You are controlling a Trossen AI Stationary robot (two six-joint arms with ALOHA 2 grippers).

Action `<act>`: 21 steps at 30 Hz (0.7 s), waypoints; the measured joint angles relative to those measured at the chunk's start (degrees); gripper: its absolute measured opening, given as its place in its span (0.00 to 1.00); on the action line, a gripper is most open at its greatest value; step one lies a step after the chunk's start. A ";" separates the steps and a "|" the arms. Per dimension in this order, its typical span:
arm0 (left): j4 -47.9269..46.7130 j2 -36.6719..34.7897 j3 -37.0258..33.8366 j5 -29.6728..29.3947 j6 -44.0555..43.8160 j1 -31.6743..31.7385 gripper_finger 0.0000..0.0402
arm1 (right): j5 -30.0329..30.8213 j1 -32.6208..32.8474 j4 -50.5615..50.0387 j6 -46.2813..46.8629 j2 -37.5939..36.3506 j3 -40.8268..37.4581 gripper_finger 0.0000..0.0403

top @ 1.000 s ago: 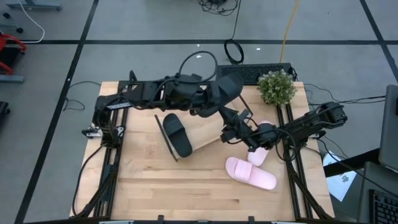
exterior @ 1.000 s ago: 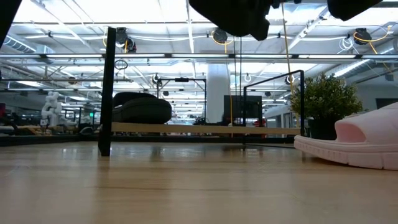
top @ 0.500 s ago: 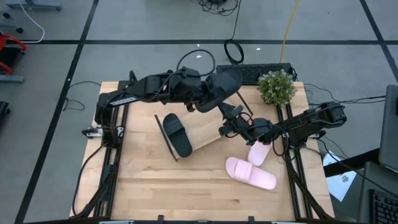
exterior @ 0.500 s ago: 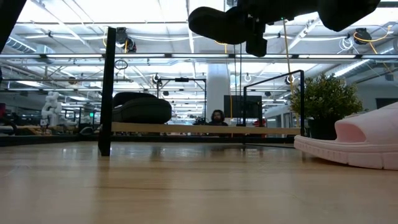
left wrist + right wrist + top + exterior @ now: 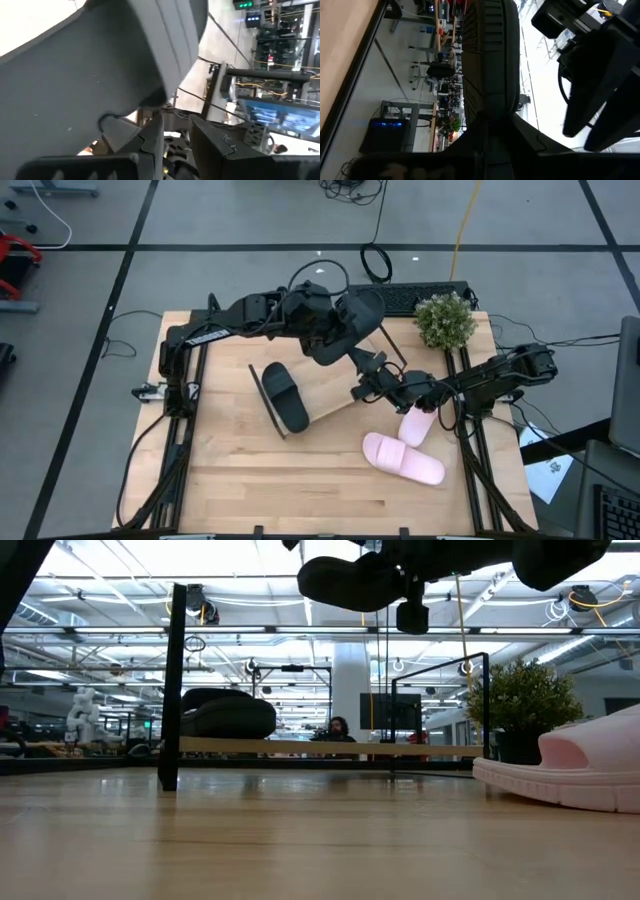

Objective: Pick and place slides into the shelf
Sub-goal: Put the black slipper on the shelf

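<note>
One black slide (image 5: 367, 315) is lifted high above the shelf's right end. It shows as a dark shape at the top of the low view (image 5: 350, 580). My left gripper (image 5: 345, 345) is at it. In the left wrist view the slide (image 5: 100, 60) fills the space just past the narrow-set fingers. My right gripper (image 5: 372, 375) reaches in from the right; the slide's ridged sole (image 5: 490, 60) runs straight out ahead of it. A second black slide (image 5: 285, 395) lies sole-down on the shelf board (image 5: 335, 385). Two pink slides (image 5: 402, 457) (image 5: 418, 420) lie on the table. My right gripper is shut on the lifted black slide at an edge (image 5: 150, 102). The slide itself hides the rest of the contact. The slide is clear of the shelf and the table.
A potted plant (image 5: 445, 320) stands at the table's far right corner, with a keyboard (image 5: 420, 295) behind the far edge. The shelf sits turned at an angle mid-table. My right arm passes over the upright pink slide. Bare tabletop lies along the near edge and to the left.
My right gripper has barely moved and is still at the lifted black slide. My left arm's wrist has swung a little toward the far edge. In the low view the black slide has come further down into view.
</note>
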 joint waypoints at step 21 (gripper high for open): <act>-4.16 0.42 0.00 -0.76 0.31 3.07 0.21 | -0.04 0.03 -0.45 0.11 0.00 0.03 0.09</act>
